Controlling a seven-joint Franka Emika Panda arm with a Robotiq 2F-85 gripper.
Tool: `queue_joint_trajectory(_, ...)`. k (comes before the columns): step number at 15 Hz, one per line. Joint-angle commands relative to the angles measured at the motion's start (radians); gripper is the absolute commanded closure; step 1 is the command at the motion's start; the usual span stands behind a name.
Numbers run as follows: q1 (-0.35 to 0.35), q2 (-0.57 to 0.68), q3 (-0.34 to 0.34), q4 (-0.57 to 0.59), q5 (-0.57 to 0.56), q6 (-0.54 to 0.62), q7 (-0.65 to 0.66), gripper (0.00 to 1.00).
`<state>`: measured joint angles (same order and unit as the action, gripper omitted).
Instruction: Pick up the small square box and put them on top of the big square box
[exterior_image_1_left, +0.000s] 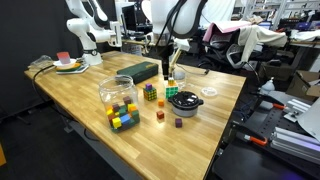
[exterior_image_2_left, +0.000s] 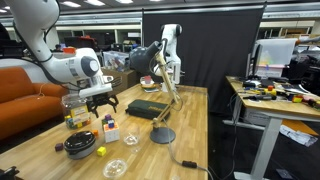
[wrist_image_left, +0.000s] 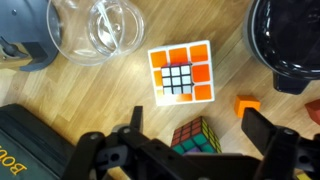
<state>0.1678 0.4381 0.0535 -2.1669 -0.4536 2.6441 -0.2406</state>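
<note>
Progress is looking complete: gripper (wrist_image_left: 192, 118) is hanging spread wide, pinching nothing, over the small box (wrist_image_left: 197, 137), which is sitting on top of the big box (exterior_image_1_left: 138, 71). Grabbing and stacking are both done.

Bright, even overhead light; small, soft frames.
You see ceiling lights (exterior_image_2_left: 96, 3) glaring in an exterior view and faint shadows on the tabletop (exterior_image_1_left: 90, 85); your wrist view shows the hand (wrist_image_left: 193, 130) dark and blurred.
</note>
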Motion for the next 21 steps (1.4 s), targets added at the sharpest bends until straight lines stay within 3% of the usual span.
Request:
queue_joint_trajectory(1,-0.013,-0.075,0.031,-0.094,0.024,0.047,-0.011,0.00)
queue_joint_trajectory(8,-0.013,-0.132,0.141,-0.244,0.080,0.141,-0.085,0.00)
queue_joint_trajectory(9,0.011,-0.104,0.114,-0.208,0.059,0.113,-0.038,0.00)
queue_joint_trajectory(16,0.006,-0.114,0.127,-0.222,0.065,0.119,-0.059,0.00)
queue_joint_trajectory(21,0.010,-0.029,0.161,-0.187,0.071,0.141,-0.121,0.00)
